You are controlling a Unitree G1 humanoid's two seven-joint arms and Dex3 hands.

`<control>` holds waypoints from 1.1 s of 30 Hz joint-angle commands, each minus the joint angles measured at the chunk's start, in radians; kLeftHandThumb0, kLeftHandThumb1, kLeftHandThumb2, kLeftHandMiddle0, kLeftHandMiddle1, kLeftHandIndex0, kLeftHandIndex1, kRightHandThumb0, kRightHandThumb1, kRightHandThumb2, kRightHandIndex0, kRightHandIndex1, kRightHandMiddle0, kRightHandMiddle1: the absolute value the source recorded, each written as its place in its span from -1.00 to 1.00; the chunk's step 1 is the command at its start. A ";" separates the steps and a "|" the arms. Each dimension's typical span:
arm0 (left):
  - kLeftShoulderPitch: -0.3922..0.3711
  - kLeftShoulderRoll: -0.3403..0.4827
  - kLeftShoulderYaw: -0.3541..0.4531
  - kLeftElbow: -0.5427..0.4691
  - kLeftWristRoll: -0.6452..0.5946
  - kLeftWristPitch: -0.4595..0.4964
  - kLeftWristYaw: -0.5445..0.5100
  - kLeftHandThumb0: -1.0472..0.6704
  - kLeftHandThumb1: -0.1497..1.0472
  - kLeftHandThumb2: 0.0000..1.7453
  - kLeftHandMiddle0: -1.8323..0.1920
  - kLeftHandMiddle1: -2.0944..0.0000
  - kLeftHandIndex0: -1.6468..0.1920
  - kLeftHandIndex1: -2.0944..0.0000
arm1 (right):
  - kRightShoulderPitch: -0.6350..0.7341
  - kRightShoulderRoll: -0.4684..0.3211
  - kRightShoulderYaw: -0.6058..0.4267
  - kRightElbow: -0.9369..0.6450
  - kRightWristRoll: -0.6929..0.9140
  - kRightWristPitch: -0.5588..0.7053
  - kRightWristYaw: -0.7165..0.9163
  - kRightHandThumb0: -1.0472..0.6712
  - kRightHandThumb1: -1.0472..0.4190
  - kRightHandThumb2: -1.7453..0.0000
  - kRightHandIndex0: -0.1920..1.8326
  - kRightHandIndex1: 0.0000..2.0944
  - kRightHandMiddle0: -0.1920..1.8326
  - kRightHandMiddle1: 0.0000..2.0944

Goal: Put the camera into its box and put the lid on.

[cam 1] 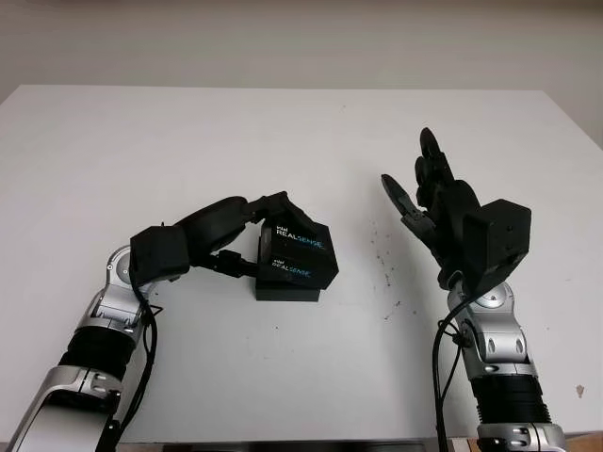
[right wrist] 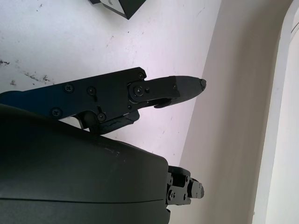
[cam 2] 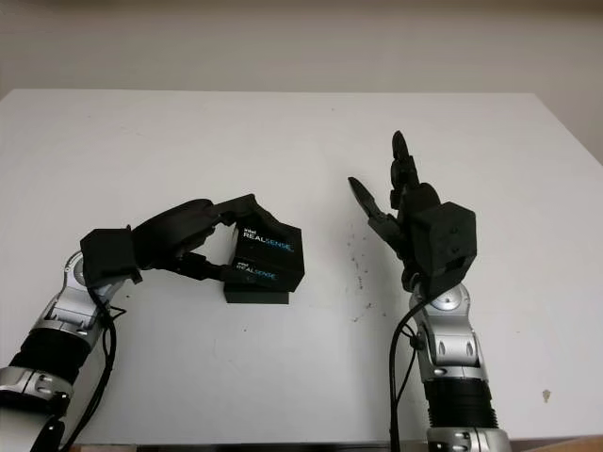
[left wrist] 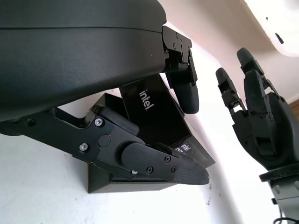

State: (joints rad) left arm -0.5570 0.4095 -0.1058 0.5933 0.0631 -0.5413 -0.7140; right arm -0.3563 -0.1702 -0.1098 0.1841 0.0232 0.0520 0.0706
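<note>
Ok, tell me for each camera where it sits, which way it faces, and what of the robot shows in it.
Left eye view: on the head, facing forward and down at the white table; both arms rise from the bottom edge.
Right eye view: beside it, same scene; left hand grips the lid over the box, right hand is raised, open.
Left wrist view: at the left wrist, looking along its fingers at the lid.
Right wrist view: at the right wrist, facing table and wall past its fingers.
Shared: both wrist views catch the box.
</note>
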 commanded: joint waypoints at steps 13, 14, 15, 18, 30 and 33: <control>0.028 0.031 0.002 -0.010 0.009 -0.002 0.025 -0.22 0.81 -0.46 0.02 -1.00 0.15 -1.00 | -0.035 -0.021 -0.008 0.019 0.008 -0.003 0.013 -0.36 -1.00 0.77 -0.89 -0.94 -0.85 -0.95; 0.033 0.035 0.002 -0.018 0.010 0.003 0.026 -0.22 0.81 -0.46 0.01 -1.00 0.15 -1.00 | -0.036 -0.020 -0.008 0.019 0.009 -0.001 0.014 -0.36 -1.00 0.77 -0.89 -0.94 -0.85 -0.95; 0.036 0.038 0.002 -0.023 0.012 0.008 0.028 -0.22 0.80 -0.45 0.01 -1.00 0.14 -1.00 | -0.036 -0.020 -0.008 0.019 0.010 0.000 0.014 -0.35 -1.00 0.77 -0.89 -0.95 -0.86 -0.95; 0.047 0.044 0.002 -0.047 0.008 0.037 0.026 -0.20 0.78 -0.44 -0.01 -1.00 0.14 -1.00 | -0.039 -0.025 -0.006 0.022 0.007 0.002 0.016 -0.35 -1.00 0.76 -0.90 -0.95 -0.86 -0.95; 0.059 0.094 -0.011 -0.112 -0.037 0.145 -0.106 -0.22 0.73 -0.44 -0.01 -1.00 0.22 -1.00 | -0.044 -0.040 -0.012 0.035 0.010 -0.009 0.027 -0.35 -1.00 0.76 -0.89 -0.95 -0.86 -0.95; 0.063 0.112 -0.018 -0.126 -0.024 0.154 -0.119 -0.21 0.72 -0.44 0.16 -1.00 0.24 -1.00 | -0.048 -0.043 -0.015 0.042 0.010 -0.012 0.033 -0.36 -1.00 0.76 -0.90 -0.95 -0.86 -0.95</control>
State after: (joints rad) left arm -0.5141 0.4795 -0.1087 0.4702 0.0241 -0.3915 -0.8066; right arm -0.3869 -0.2002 -0.1199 0.2207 0.0301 0.0529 0.1008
